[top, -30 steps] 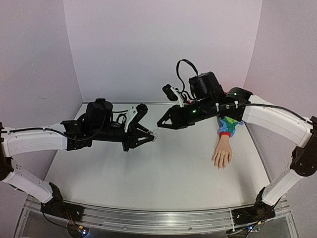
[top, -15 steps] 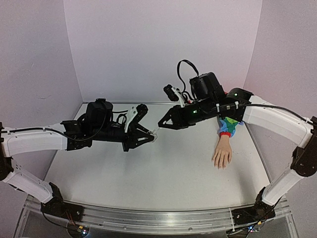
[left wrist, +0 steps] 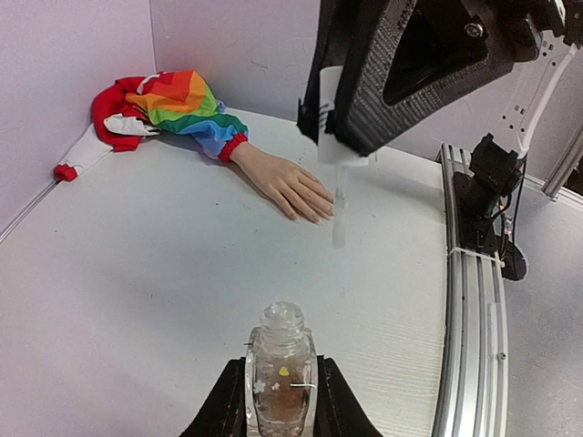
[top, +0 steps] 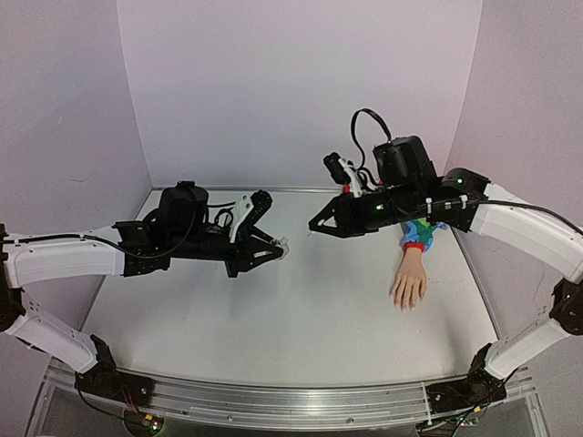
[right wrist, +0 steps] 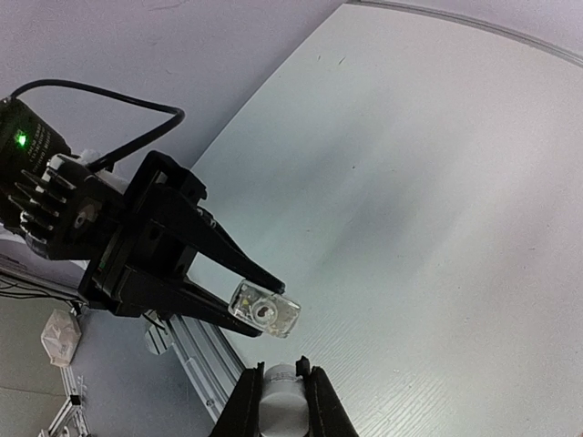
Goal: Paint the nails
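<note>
- Pinching small clear bottle (left wrist: 281,369) in left claw (left wrist: 281,405), jaws pressed onto its two sides, open neck pointing away from the wrist.
- Holding that bottle off the surface (top: 301,319), left of centre in top view, lying nearly level and aimed at the right arm.
- Same bottle seen end-on from right wrist view, wedged between the black fingers (right wrist: 214,250).
- Gripping white cap (right wrist: 278,401) in right claw (top: 317,227), jaws squeezed tight around it.
- Hanging from that cap in left wrist view: thin clear brush stem (left wrist: 339,205), pointing down.
- Hovering right claw above the surface toward the back, tips facing the bottle, clear gap between the two.
- Brush stem outside the bottle, above and beyond the neck.
- Lying flat at right side of surface: pale fake hand (top: 409,280), fingers pointing to the near edge.
- The nails (left wrist: 314,214) at those fingertips, too small to judge any paint.
- Behind the hand: red cuff (top: 414,246), then rainbow sleeve (left wrist: 182,100), bunched by the back wall, partly hidden under right arm in top view.
- Nails well apart from both claws and from the brush.
</note>
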{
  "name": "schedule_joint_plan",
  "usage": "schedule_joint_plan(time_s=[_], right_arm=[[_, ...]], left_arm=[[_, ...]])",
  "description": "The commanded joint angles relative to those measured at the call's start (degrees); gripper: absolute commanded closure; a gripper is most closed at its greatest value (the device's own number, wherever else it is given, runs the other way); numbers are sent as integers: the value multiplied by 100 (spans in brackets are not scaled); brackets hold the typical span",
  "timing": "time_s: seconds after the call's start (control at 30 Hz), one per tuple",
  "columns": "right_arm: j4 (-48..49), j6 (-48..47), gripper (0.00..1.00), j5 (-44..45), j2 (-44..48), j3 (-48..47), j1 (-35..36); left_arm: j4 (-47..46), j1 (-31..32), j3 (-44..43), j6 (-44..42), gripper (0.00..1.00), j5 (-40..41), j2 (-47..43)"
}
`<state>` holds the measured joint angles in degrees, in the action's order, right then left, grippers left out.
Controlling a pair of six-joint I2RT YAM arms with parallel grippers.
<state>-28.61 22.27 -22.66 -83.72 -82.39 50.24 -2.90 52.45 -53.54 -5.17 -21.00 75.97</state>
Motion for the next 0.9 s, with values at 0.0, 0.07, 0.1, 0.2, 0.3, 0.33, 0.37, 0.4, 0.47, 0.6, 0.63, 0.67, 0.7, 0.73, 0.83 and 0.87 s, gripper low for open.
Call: schedule_joint_plan(time_s=[0.0,0.07,0.1,0.2,0.3,0.33,0.37,0.4,0.47,0.6,0.63,0.67,0.7,0.73,0.83,0.87], right_arm=[[156,652,100,839,569,455,-204],[-51,1249,100,1860,963,826,-285],[-254,1676,100,2412,1148,1021,-302],[-963,3009,100,3964,1660,1656,-311],[-1628,3844,100,4758,2001,2156,-311],[-1875,4101,100,4968,2079,2256,-313],[-2142,4374,100,5150,2130,2368,-312],[-2379,4605,100,5296,2179,2486,-311],[-2598,4932,100,5463,2268,2700,-309],[-2700,5450,100,5715,2325,3074,-308],[-2700,5493,100,5770,2308,3155,-307],[-2706,5511,100,5854,2271,3187,-306],[-2710,5533,100,5924,2231,3215,-309],[-2702,5582,100,6000,2194,3261,-311],[-2568,5642,100,6122,2004,3444,-308],[-2479,5629,100,6117,1927,3483,-310]], left_arm=[[-258,-6,-153,-71,100,256,-52],[-280,-6,-129,-18,100,386,-195],[-282,-1,-124,-10,100,441,-264],[-181,-5,-199,98,100,745,-558],[-38,-5,-337,132,100,1111,-739],[41,-6,-413,130,100,1230,-780],[129,-6,-501,130,100,1350,-799],[207,-6,-586,131,100,1456,-811],[244,-6,-668,133,100,1580,-849],[41,-4,-615,208,100,1712,-983],[-15,-2,-580,200,100,1721,-1011],[-84,-1,-528,145,100,1721,-1055],[-145,0,-467,96,100,1726,-1086],[-226,-1,-387,25,100,1734,-1110],[-340,-5,-259,-106,100,1785,-1105],[-324,-14,-268,-118,100,1778,-1090]])
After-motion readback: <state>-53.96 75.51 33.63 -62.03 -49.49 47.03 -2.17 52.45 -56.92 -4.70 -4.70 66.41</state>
